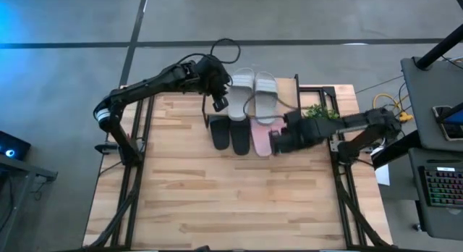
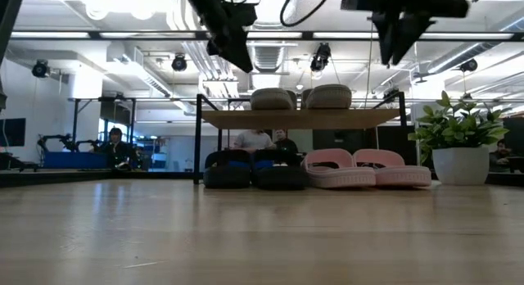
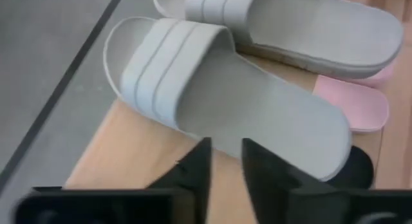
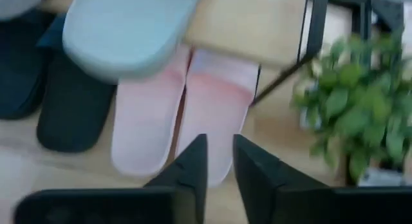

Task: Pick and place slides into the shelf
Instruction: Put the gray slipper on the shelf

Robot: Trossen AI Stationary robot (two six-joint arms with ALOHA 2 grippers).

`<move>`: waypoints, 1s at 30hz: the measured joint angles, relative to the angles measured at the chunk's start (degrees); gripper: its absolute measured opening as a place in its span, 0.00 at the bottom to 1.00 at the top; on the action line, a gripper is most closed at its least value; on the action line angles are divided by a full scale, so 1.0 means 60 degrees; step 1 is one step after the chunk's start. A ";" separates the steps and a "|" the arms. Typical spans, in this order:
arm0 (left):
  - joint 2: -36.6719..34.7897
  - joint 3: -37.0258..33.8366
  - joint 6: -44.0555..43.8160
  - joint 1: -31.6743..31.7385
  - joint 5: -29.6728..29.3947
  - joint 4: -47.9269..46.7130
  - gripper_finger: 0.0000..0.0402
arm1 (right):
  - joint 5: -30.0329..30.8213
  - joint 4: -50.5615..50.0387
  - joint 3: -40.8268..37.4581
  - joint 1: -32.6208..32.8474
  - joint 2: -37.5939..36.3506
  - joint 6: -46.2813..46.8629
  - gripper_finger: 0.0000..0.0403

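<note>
The shelf (image 2: 303,118) stands at the table's far edge. Two grey-green slides (image 1: 241,89) (image 1: 265,94) lie side by side on its plank top (image 3: 135,153). Beneath the plank, on the table, two black slides (image 2: 228,172) (image 2: 280,172) and two pale pink slides (image 2: 340,170) (image 2: 395,169) stand in a row. My left gripper (image 3: 225,161) hovers over the plank's left end, by the heel of the left grey-green slide (image 3: 225,102). It is slightly open, closing, and holds nothing. My right gripper (image 4: 219,158), also slightly open, closing and holding nothing, hangs above the heels of the pink slides (image 4: 206,102).
A small potted plant (image 2: 463,142) stands on the table just right of the shelf, close to my right arm (image 1: 340,125). A cable (image 1: 226,48) loops beyond the far edge. The near half of the wooden table (image 1: 231,201) is bare.
</note>
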 joint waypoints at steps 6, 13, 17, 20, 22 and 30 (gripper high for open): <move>-0.0143 -0.0185 0.0623 0.0694 0.0037 0.0440 0.02 | 0.0214 0.0493 0.0000 -0.2212 -0.0238 -0.2452 0.03; -0.0052 -0.0200 0.0931 0.1838 0.1831 0.1274 0.00 | -0.0494 0.2268 0.0000 -0.4802 -0.0260 -0.5066 0.02; 0.0072 -0.0164 0.0924 0.2222 0.2178 0.1461 0.00 | -0.1169 0.3286 0.0000 -0.5904 -0.0126 -0.6185 0.02; 0.0187 -0.0165 0.0925 0.2362 0.2199 0.1496 0.00 | -0.1958 0.3569 0.0000 -0.6602 0.0051 -0.6895 0.02; 0.0294 -0.0178 0.0924 0.2426 0.2217 0.1496 0.00 | -0.2273 0.3650 0.0000 -0.6920 0.0218 -0.7358 0.02; 0.0998 -0.0013 0.0662 0.2434 0.2297 0.1650 0.00 | -0.2992 0.4243 0.0000 -0.7276 0.0528 -0.8730 0.02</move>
